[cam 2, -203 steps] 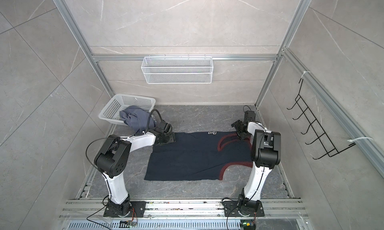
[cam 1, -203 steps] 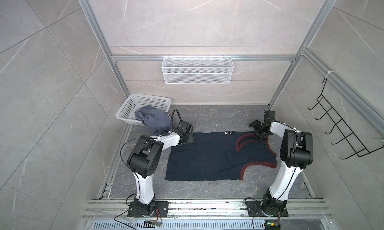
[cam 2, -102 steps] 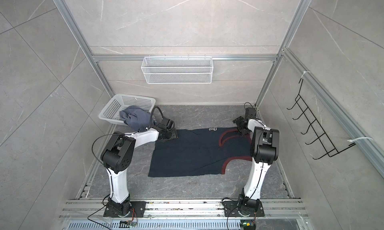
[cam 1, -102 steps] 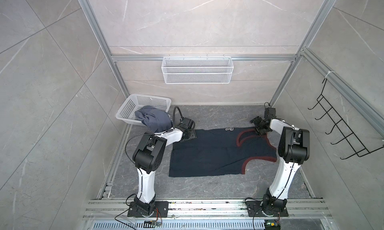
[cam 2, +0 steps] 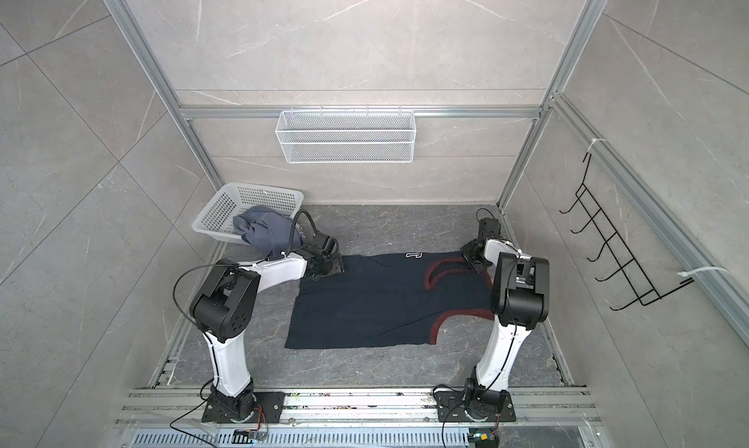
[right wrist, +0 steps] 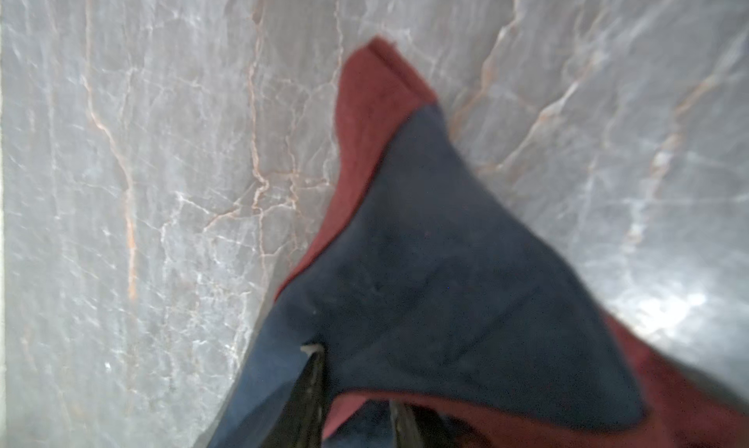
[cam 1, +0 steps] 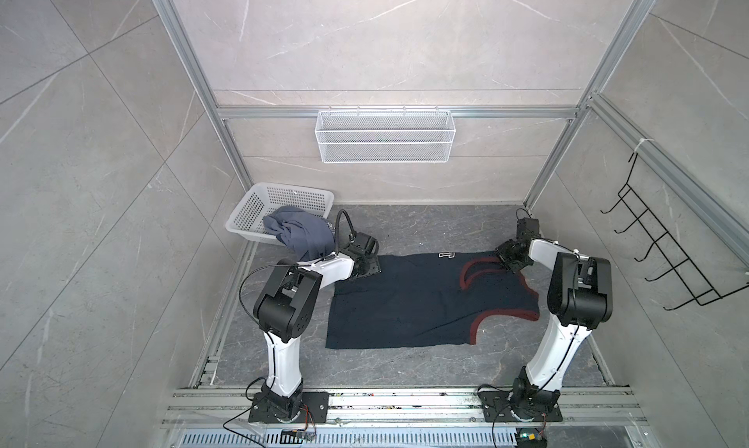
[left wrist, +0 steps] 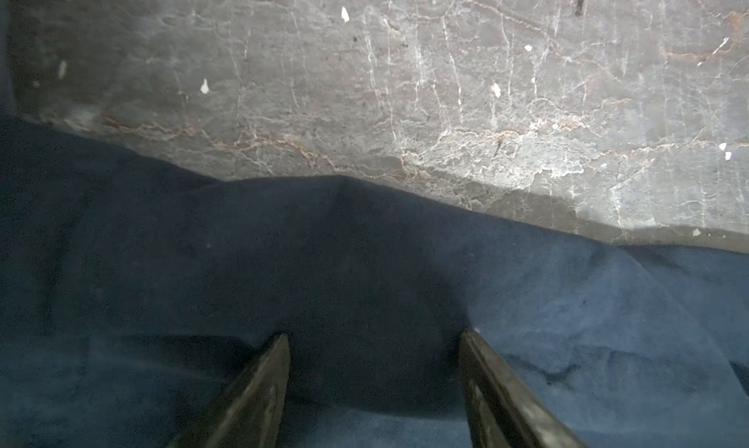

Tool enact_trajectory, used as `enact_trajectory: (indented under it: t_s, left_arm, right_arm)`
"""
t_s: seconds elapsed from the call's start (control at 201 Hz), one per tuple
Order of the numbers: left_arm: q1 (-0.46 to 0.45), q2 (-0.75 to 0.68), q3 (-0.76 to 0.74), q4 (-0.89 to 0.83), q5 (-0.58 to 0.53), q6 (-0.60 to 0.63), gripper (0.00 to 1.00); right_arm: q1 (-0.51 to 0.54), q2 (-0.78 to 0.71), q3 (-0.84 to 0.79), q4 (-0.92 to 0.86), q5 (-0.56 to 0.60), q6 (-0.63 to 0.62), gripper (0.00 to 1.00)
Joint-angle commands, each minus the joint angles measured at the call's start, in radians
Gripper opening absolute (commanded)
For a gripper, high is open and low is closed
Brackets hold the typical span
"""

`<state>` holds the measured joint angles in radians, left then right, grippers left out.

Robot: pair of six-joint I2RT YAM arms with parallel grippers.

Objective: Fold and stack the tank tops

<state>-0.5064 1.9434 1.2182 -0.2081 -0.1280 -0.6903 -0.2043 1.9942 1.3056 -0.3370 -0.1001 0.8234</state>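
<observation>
The navy tank top (cam 1: 413,300) (cam 2: 377,300) lies spread flat on the grey floor, with its dark-red trimmed straps to the right and a white letter (cam 1: 446,256) at its far edge. My left gripper (cam 1: 367,268) (cam 2: 328,268) (left wrist: 375,340) rests open on the far left corner, its fingertips (left wrist: 279,344) wide apart on the cloth (left wrist: 283,263). My right gripper (cam 1: 508,262) (cam 2: 474,263) (right wrist: 356,379) is closing on the far shoulder strap (right wrist: 446,283), and red trim passes between its jaws. The slate blue-grey tank top (cam 1: 300,235) (cam 2: 263,231) hangs crumpled over the basket's front.
A white perforated basket (cam 1: 283,188) (cam 2: 259,188) sits in the far left corner. A white wire basket (cam 1: 384,136) hangs on the back wall. A black hook rack (cam 1: 668,255) is on the right wall. Both arm bases stand on the front rail (cam 1: 385,401).
Both grippers and the navy tank top have shifted only slightly. The right gripper's jaws have narrowed on the shoulder strap. The left jaws stay as wide as before.
</observation>
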Motion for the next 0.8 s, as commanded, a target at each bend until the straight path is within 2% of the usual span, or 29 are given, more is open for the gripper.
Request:
enact_trajectory:
  t_s: [0.0, 0.224, 0.284, 0.677, 0.792]
  left_arm:
    - [-0.001, -0.024, -0.028, -0.081, -0.01, -0.018, 0.7]
    - [-0.002, -0.018, -0.034, -0.084, -0.013, -0.015, 0.7]
    - [-0.002, -0.018, -0.038, -0.084, -0.014, -0.015, 0.7]
    - [-0.001, -0.035, -0.066, -0.081, -0.052, -0.002, 0.7]
    - [-0.001, -0.042, -0.073, -0.077, -0.053, 0.004, 0.7]
  right_arm:
    - [-0.009, 0.005, 0.023, -0.037, 0.04, -0.015, 0.22]
    - [-0.009, -0.04, 0.028, -0.05, 0.05, -0.027, 0.1]
    - [-0.009, -0.041, 0.043, -0.069, 0.045, -0.029, 0.0]
    - [-0.045, -0.141, 0.04, -0.121, 0.025, -0.017, 0.0]
    - [-0.056, -0.123, 0.045, -0.142, 0.027, -0.019, 0.0]
